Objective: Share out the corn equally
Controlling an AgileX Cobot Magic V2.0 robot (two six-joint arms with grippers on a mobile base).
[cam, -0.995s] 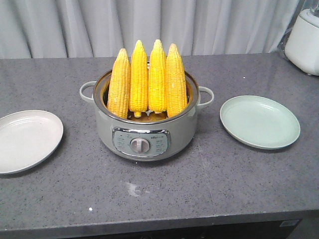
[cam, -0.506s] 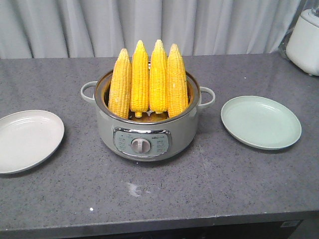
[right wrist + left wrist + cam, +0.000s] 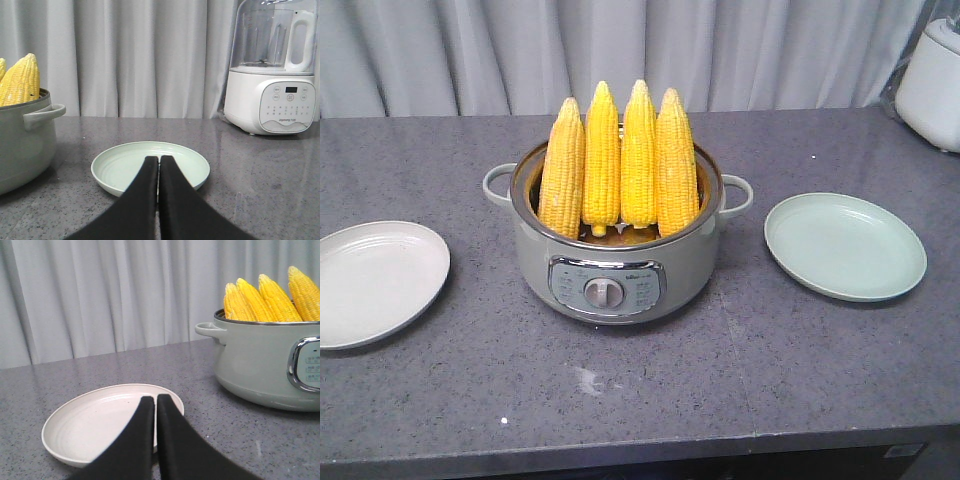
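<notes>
Speckled grey counter (image 3: 770, 380) fronts you: four knobbly corn cobs (image 3: 620, 160) stand upright in the round pot (image 3: 685, 265), between cream plate (image 3: 375, 280) and green plate (image 3: 845, 245). Left wrist: your left gripper (image 3: 156, 400) pinched together, empty. Right wrist: your right gripper (image 3: 159, 161) likewise, empty.

The left gripper (image 3: 154, 399) rises from the bottom centre of its wrist view. Its two black fingers (image 3: 135, 435) are pressed together with only a thin seam between them, tips reaching mid-frame. The right gripper (image 3: 158, 158) shows the same pose in its own view, its fingers (image 3: 177, 200) closed side by side and tapering upward from the lower edge.
</notes>
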